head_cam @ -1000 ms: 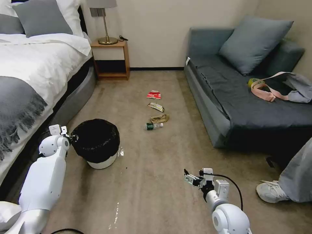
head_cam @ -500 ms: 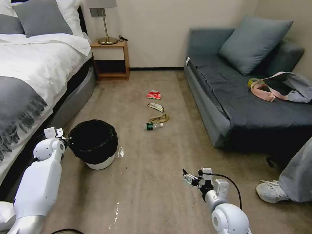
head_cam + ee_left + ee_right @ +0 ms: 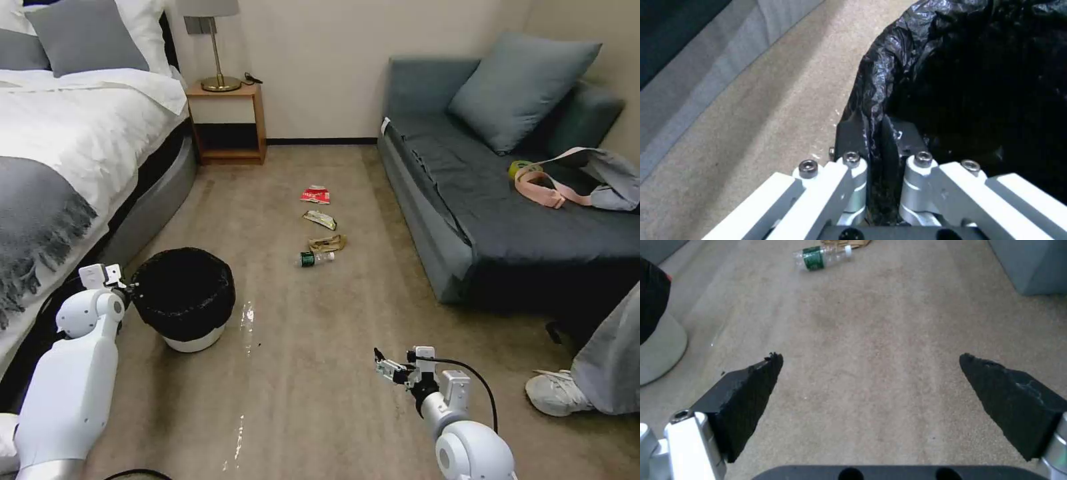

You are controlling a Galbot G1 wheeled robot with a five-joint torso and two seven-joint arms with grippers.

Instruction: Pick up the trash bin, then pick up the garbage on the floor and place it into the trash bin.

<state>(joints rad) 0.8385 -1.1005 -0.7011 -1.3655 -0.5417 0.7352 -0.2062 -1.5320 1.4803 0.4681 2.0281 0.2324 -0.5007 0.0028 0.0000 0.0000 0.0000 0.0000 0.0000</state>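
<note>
The trash bin (image 3: 183, 300), white with a black bag liner, hangs tilted just off the carpet by the bed. My left gripper (image 3: 128, 288) is shut on its near-left rim; the left wrist view shows the gripper (image 3: 872, 133) pinching the black bag (image 3: 978, 76). The garbage lies in a row mid-floor: a red-white packet (image 3: 315, 195), a yellow-dark wrapper (image 3: 320, 219), a tan paper wad (image 3: 327, 243) and a clear green-labelled bottle (image 3: 315, 258), the bottle (image 3: 821, 257) also ahead in the right wrist view. My right gripper (image 3: 383, 365) hovers open and empty over bare carpet; its black pads (image 3: 751, 396) stand wide apart.
A bed (image 3: 67, 153) runs along the left, a nightstand (image 3: 228, 123) with a lamp stands at the back wall, and a grey sofa (image 3: 507, 200) fills the right. A person's shoe (image 3: 557, 393) rests at the lower right. Open carpet lies between bin and garbage.
The left arm has drawn back toward me and to the left, carrying the bin with it. The right gripper has hardly moved.
</note>
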